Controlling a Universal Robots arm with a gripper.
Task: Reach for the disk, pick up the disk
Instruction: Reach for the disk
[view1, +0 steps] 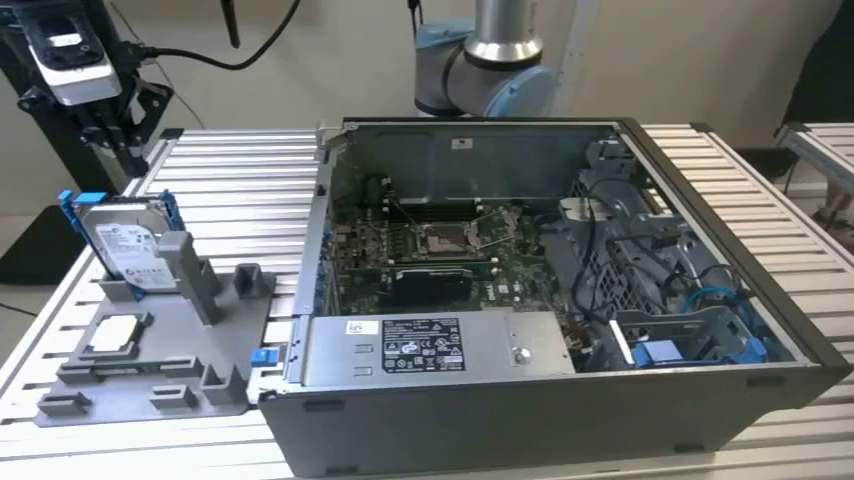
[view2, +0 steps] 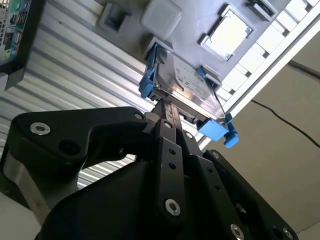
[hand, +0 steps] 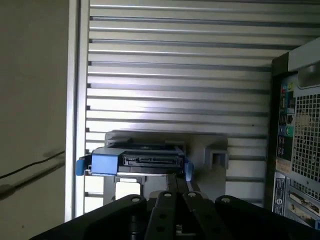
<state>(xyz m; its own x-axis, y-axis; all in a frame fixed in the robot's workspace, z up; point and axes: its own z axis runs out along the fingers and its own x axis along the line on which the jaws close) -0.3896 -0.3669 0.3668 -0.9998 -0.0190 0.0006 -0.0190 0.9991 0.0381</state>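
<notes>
1. The arm (view1: 497, 40) has a polished silver tube, grey joint housings and pale blue end caps.
2. The gripper (view2: 162, 107) is matte black, with angular linkage bars studded with round silver screw heads (view2: 172, 206).
3. In the exterior view, a silver-and-black box (view1: 74, 60) sits on a black wrist bracket, and a black cable (view1: 247, 55) loops away.

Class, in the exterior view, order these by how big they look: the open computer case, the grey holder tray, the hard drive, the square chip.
1. Open grey metal computer case
2. Flat grey plastic holder tray
3. Silver-grey rectangular disk with blue frame
4. Small silver-white square chip
No two look alike in size.
</notes>
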